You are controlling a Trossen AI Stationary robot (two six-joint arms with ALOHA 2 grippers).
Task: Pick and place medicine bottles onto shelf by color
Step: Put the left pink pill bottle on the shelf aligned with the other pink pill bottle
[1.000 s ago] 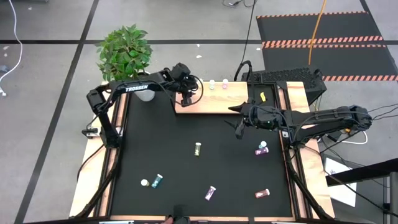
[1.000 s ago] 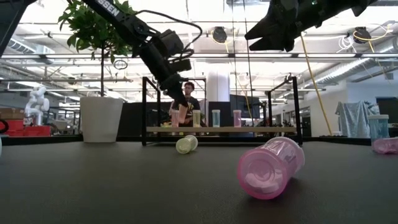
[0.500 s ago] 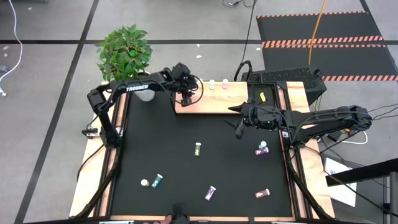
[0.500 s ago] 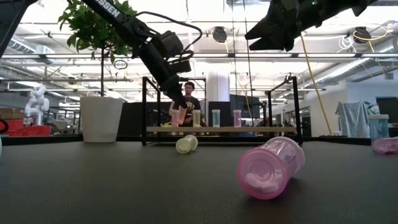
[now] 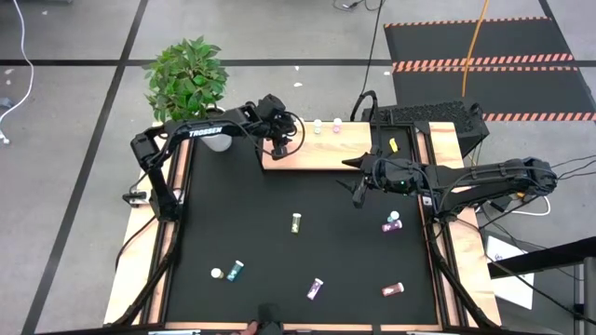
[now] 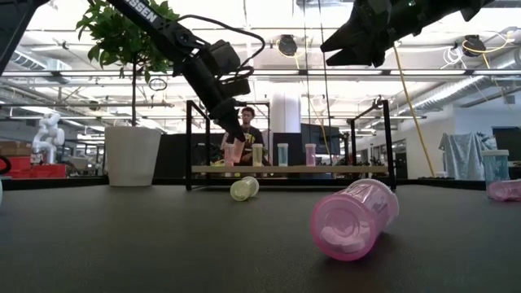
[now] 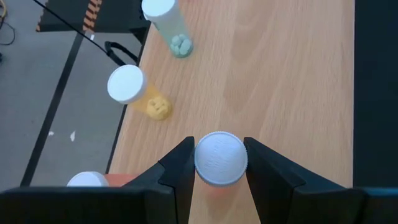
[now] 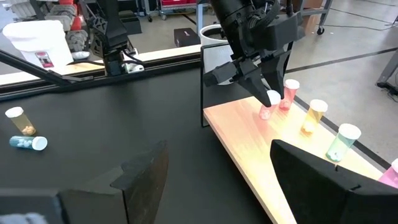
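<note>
over the last second nothing had moved: my left gripper (image 7: 217, 180) stayed clamped on a pink bottle (image 7: 220, 159) over the shelf (image 5: 326, 154) at twelve o'clock, unreleased, i judged, while my right gripper (image 5: 357, 194) hovered wide open.

Shelf (image 5: 317, 154) sits at the table's (image 5: 242, 223) far edge, plant pot (image 5: 216, 141) off its left end. Four bottles stand in a row along the shelf's back. Seven more bottles are scattered on the table in front, mostly toward the near edge.
</note>
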